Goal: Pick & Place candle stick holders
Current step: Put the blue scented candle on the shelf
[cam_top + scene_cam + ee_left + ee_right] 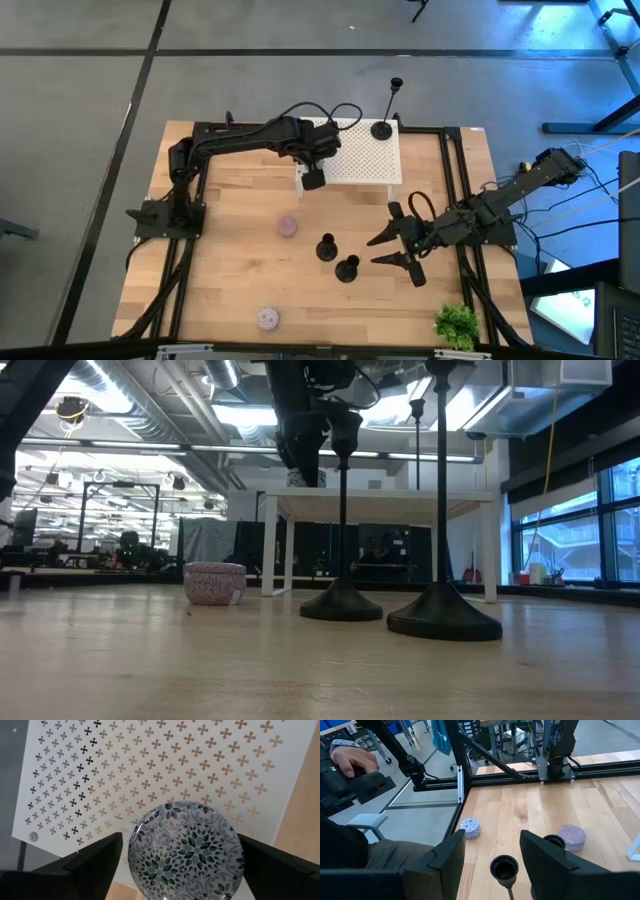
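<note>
- Two black candle stick holders (336, 258) are seen standing upright near the middle of the bench (230, 290), just beside each other but apart; in the low view their round bases (444, 616) rest flat on the wood and the thin stems rise straight up.
- A third, taller candle stick holder (384, 122) is set on the far right corner of the white perforated stand (365, 160), stem vertical.
- Open wood is left in front of the pair and to their left, up to the black frame rails at the bench edges.
- The right gripper (396, 250) is held just right of the pair, fingers part open and pointing at them; one holder's top cup (504, 868) shows between its fingers.
- The left gripper (312, 176) hangs at the stand's front left edge, fingers spread around a patterned round tin (186, 851), not visibly touching it.
- A pink tin (288, 226) lies left of the pair, a greyish tin (268, 318) near the front edge, a green plant (457, 324) at the front right corner.
- A person's hand (352, 761) is seen beyond the bench.
</note>
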`<move>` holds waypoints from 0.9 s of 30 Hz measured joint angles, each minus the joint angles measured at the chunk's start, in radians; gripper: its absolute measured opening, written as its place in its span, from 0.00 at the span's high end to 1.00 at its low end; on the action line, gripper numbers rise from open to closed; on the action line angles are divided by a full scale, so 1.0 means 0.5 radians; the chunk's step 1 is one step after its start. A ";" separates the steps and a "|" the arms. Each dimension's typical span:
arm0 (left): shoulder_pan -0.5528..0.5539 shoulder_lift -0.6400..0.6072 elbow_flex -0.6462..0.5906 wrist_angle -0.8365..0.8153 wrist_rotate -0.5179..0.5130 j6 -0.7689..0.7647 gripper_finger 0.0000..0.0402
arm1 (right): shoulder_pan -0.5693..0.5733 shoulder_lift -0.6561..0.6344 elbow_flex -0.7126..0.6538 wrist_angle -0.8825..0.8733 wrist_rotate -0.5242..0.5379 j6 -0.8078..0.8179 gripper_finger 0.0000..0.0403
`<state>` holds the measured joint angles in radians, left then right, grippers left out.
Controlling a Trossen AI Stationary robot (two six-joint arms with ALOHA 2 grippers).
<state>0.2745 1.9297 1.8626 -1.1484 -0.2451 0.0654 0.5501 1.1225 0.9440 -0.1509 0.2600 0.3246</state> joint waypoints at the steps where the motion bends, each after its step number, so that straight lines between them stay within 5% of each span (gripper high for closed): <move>1: 0.000 0.000 0.000 -0.001 0.000 0.001 0.06 | 0.000 0.000 0.000 0.000 0.000 0.000 0.52; 27: -0.013 -0.170 0.002 0.040 -0.020 0.003 0.00 | 0.000 0.000 0.001 -0.005 0.000 0.000 0.52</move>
<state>0.2682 1.8448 1.8637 -1.1287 -0.2550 0.0669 0.5499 1.1225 0.9443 -0.1535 0.2600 0.3244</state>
